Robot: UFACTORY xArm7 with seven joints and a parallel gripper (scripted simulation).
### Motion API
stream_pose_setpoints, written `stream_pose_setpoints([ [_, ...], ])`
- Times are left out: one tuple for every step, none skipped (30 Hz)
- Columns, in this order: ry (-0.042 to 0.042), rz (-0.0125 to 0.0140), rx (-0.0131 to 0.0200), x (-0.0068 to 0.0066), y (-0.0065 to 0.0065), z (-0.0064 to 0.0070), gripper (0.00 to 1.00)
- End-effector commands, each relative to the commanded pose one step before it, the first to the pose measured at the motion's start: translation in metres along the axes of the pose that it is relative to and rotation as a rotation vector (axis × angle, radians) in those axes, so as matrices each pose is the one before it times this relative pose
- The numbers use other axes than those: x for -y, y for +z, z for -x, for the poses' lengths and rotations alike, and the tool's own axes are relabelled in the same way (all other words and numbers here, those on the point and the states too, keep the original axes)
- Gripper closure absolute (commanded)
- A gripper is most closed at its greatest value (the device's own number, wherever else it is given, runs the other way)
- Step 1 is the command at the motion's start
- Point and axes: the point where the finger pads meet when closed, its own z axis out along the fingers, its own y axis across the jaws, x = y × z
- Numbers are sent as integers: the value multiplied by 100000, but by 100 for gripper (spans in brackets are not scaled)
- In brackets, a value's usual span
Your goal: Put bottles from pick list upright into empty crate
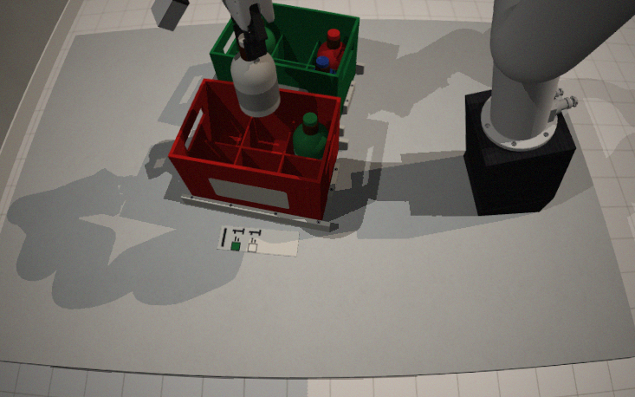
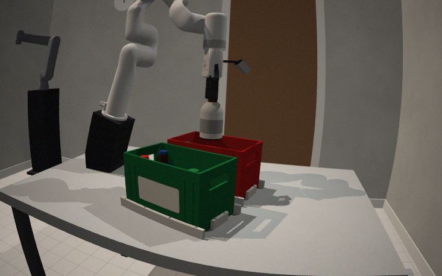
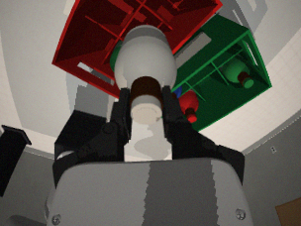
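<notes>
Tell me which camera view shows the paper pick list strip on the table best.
The top view: the pick list strip lies flat there, its black bar and green and white squares legible. The wrist view does not catch it. The exterior view does not show it.

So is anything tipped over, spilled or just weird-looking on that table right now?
Nothing stands out. The white bottle hangs upright from the gripper above the red crate, the green bottle stands straight in its compartment, and the green crate sits level.
</notes>
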Motion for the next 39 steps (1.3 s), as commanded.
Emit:
stream_pose_setpoints([
  [111,367,-390,49,-178,-92,100],
  [0,0,0,-7,-1,19,100],
  [0,0,0,-10,0,18,100],
  [0,0,0,-11,0,18,100],
  [0,0,0,-11,0,18,100],
  [0,0,0,-12,0,18,100],
  [0,0,0,-12,0,17,100],
  [0,0,0,-12,0,16,100],
  [0,0,0,-11,0,14,100],
  [0,0,0,-11,0,13,100],
  [0,0,0,-11,0,13,100],
  [0,0,0,-10,0,12,100],
  [0,0,0,-10,0,12,100],
  [0,0,0,-10,0,11,100],
  [0,0,0,-9,0,10,100],
  [0,0,0,0,0,0,100],
  [0,0,0,0,0,0,100],
  [0,0,0,-8,0,9,100],
  [0,0,0,-7,0,8,100],
  [0,0,0,-7,0,7,100],
  [0,0,0,-7,0,7,100],
  [0,0,0,-7,0,7,100],
  [0,0,0,-7,0,7,100],
  [0,0,0,-6,0,7,100],
  [0,0,0,-6,0,6,100],
  [0,0,0,-6,0,6,100],
  [0,0,0,-5,0,5,100],
  [0,0,0,-5,0,5,100],
  [0,0,0,-5,0,5,100],
  [0,0,0,-4,0,4,100],
  [0,0,0,-4,0,4,100],
  [0,0,0,-4,0,4,100],
  [0,0,0,0,0,0,100],
  [0,0,0,0,0,0,100],
  [0,0,0,-3,0,3,100],
  [0,0,0,-3,0,3,100],
  [0,0,0,-3,0,3,100],
  [0,0,0,-3,0,3,100],
  [0,0,0,-3,0,3,100],
])
